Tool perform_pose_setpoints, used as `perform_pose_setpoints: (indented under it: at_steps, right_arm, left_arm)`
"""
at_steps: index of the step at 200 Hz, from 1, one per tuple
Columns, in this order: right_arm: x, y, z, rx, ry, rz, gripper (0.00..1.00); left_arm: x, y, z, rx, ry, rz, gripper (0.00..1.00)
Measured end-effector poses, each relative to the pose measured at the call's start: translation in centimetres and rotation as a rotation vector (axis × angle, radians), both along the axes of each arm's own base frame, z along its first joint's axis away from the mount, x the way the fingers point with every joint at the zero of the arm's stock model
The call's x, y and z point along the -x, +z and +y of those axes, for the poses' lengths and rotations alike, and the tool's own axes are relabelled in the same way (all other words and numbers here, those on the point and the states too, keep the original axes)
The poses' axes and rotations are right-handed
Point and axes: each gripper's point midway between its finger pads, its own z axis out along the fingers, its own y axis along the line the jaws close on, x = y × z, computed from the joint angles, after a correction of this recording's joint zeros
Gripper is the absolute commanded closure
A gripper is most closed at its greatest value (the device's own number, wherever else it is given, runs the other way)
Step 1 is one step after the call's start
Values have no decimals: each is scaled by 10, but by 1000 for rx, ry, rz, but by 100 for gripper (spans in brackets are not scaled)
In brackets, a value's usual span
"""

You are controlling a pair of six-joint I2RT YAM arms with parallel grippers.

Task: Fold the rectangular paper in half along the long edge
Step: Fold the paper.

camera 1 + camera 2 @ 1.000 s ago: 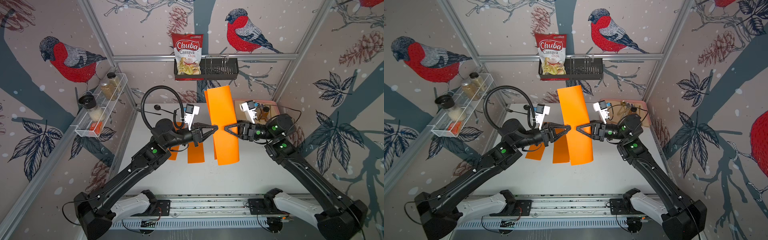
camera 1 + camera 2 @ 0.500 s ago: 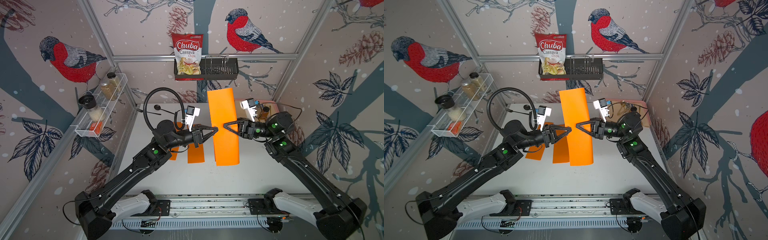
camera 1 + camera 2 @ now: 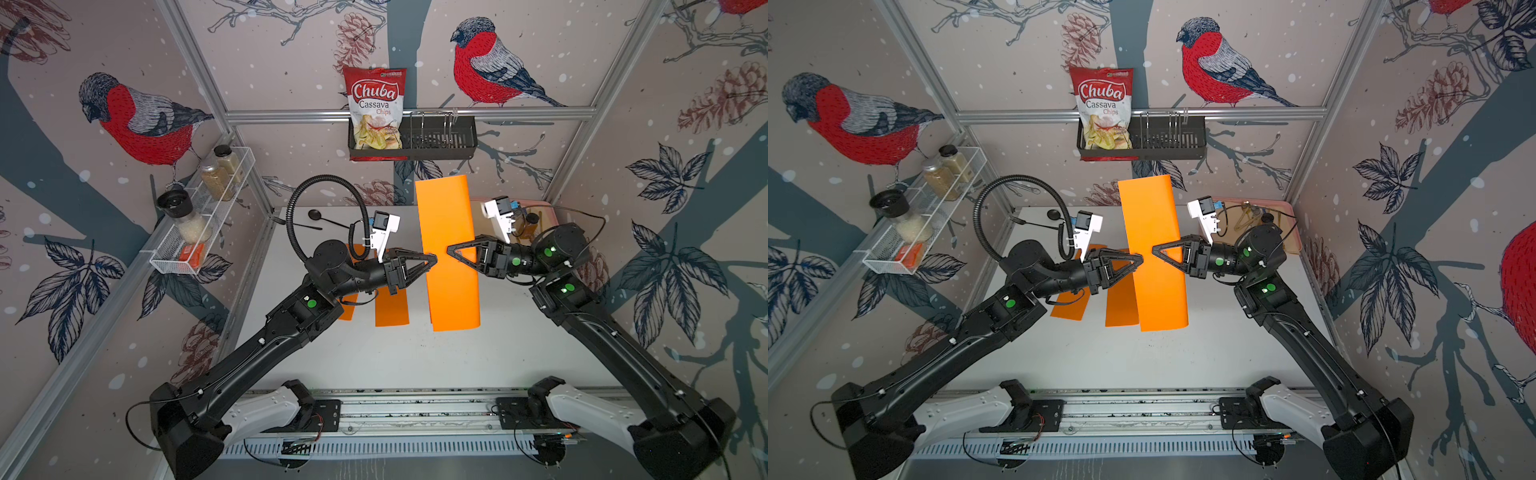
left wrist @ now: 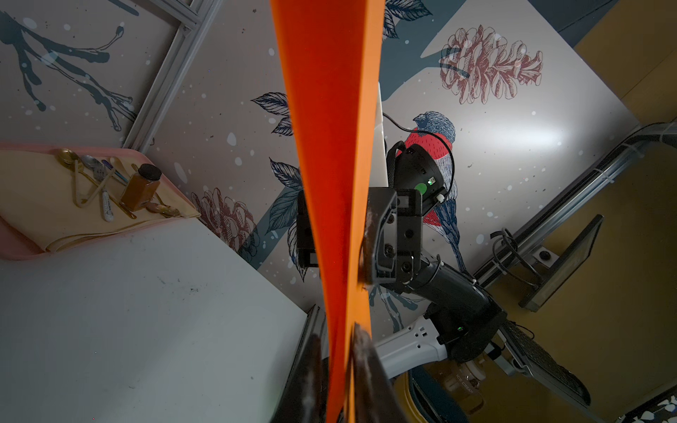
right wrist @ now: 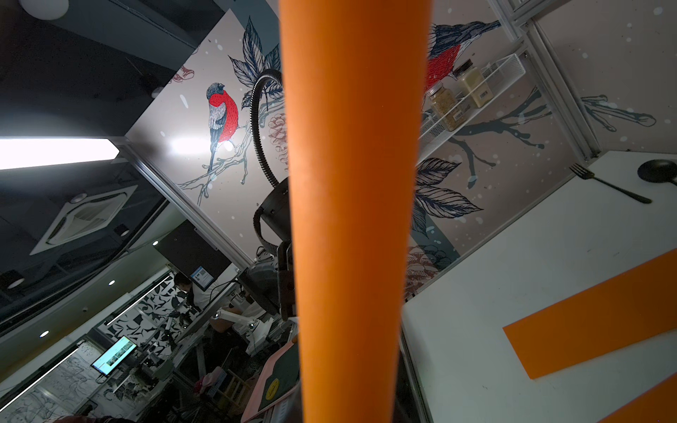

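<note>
Above the white table (image 3: 415,365), smooth doubled orange paper (image 3: 449,232) (upright) between both jaws, grip unclear.

The orange paper (image 5: 351,205) stands close before me, a tall bowed band — it hides most of the left arm (image 5: 273,205) behind it. On the white table (image 5: 513,263) lie an orange strip (image 5: 593,318), a black fork (image 5: 610,184) and a black spoon (image 5: 657,171).
</note>
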Motion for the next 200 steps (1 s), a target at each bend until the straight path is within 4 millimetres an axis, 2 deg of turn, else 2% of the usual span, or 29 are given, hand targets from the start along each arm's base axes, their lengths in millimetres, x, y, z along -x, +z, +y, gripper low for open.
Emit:
perform_pose_setpoints:
  at_steps: [62,151,200]
  right_arm:
    - [1,-3,4,7,1,-1,83]
    - [3,-4,9,7,11,4,83]
    - [4,-5,10,7,15,5,83]
  left_arm:
    - [-1,0,-1,2,0,-2,74]
    - [-3,10,-3,25,-4,-23,81]
    - [-2,5,-10,17,-24,-12,83]
